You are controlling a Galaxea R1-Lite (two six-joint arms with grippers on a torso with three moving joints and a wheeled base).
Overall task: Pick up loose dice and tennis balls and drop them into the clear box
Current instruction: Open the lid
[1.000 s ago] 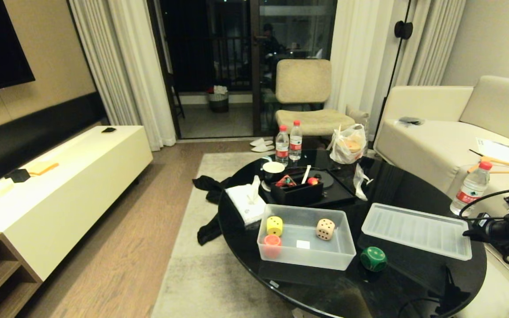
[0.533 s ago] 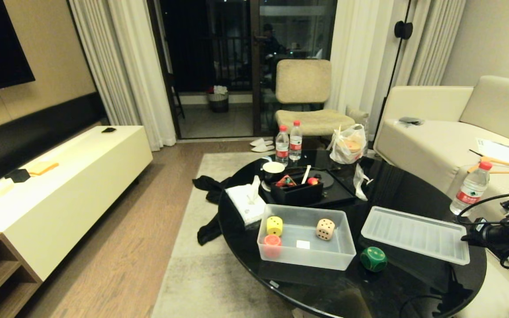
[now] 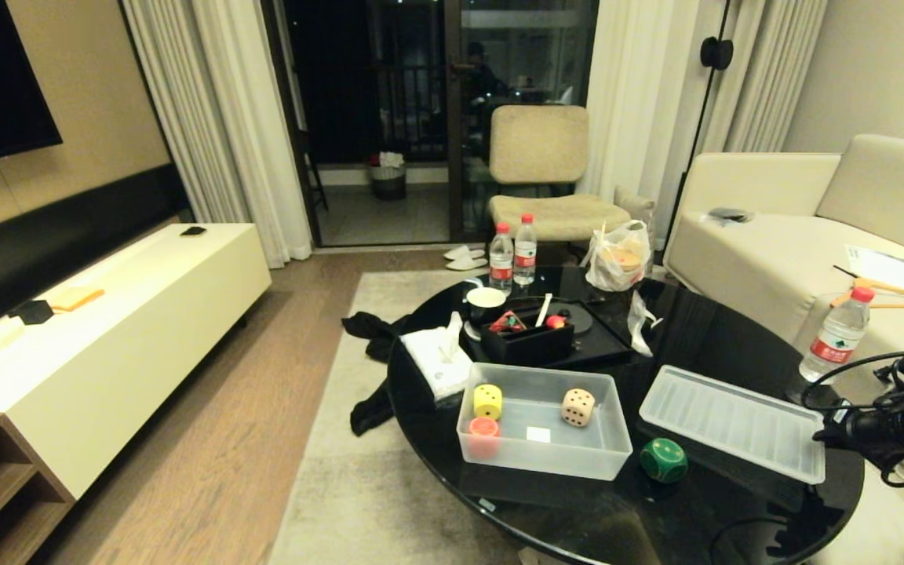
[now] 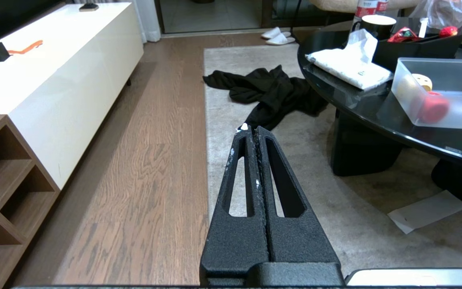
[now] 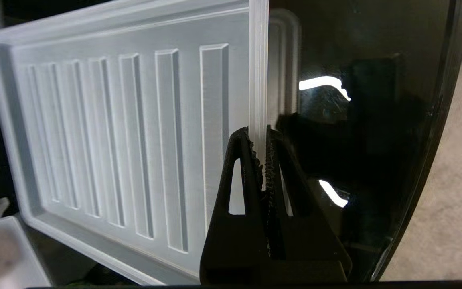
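At lower right of the head view, right end effector (image 5: 262, 160) reaches level, gripping the lid (image 3: 731, 422) rim, apparently lifted; left end effector (image 4: 256, 132) closed, empty.

A cream sofa (image 3: 805, 235), beige chair (image 3: 542, 169) and white TV cabinet (image 3: 130, 314) stand on wood floor (image 3: 216, 471); curtains (image 3: 209, 118) frame dark glass doors (image 3: 436, 102).

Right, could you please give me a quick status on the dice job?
Right gripper shut on lid rim. Left gripper shut, parked off table. Three dice in clear box; green die loose beside it. Nothing blocking.
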